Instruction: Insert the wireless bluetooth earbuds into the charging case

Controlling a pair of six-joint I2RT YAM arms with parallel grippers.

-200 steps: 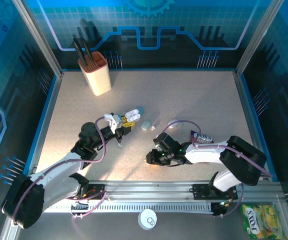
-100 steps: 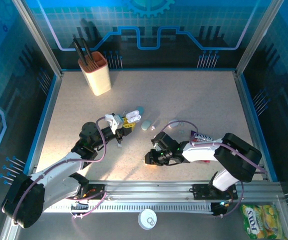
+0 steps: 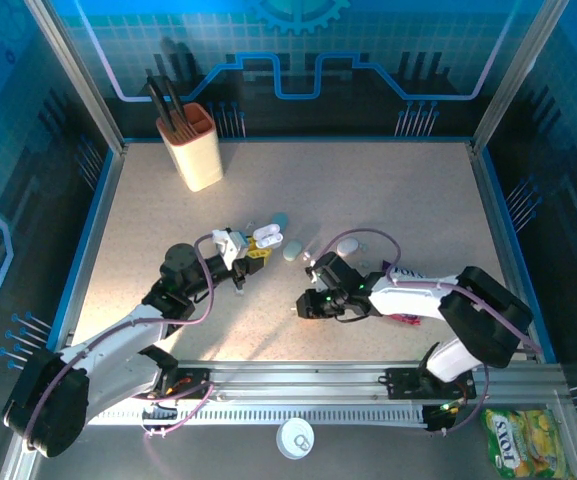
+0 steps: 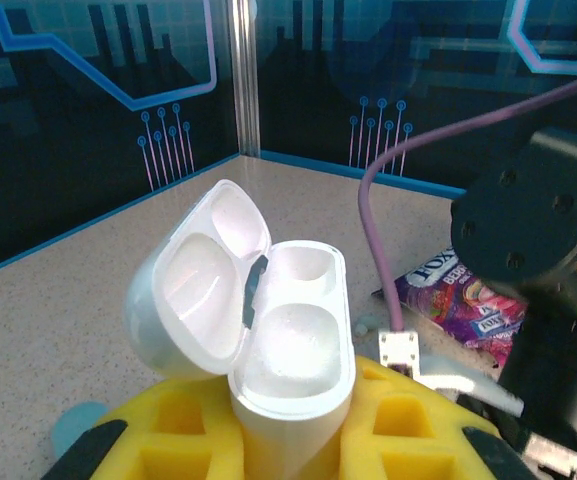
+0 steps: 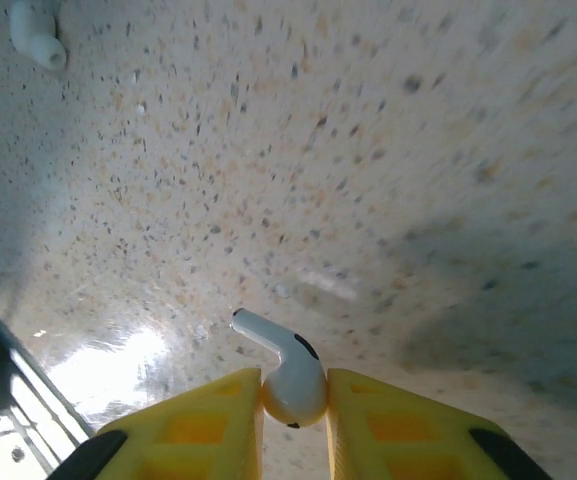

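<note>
Earbud [image 5: 284, 362] sits pinched in right gripper [image 5: 294, 388]; left gripper [image 4: 293, 425] clamps open case [image 4: 290, 340].

A robotics lab cell: speckled table [image 3: 388, 190] boxed by blue circuit-printed panels [image 3: 388, 60], fronted by an aluminium rail [image 3: 298, 385].

A loose earbud [image 5: 36, 38] is cut by the right wrist view's edge.

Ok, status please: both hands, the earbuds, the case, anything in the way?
Left hand shut on open charging case, wells empty. Right hand shut on one white earbud. Second earbud loose on table, not blocking.
</note>
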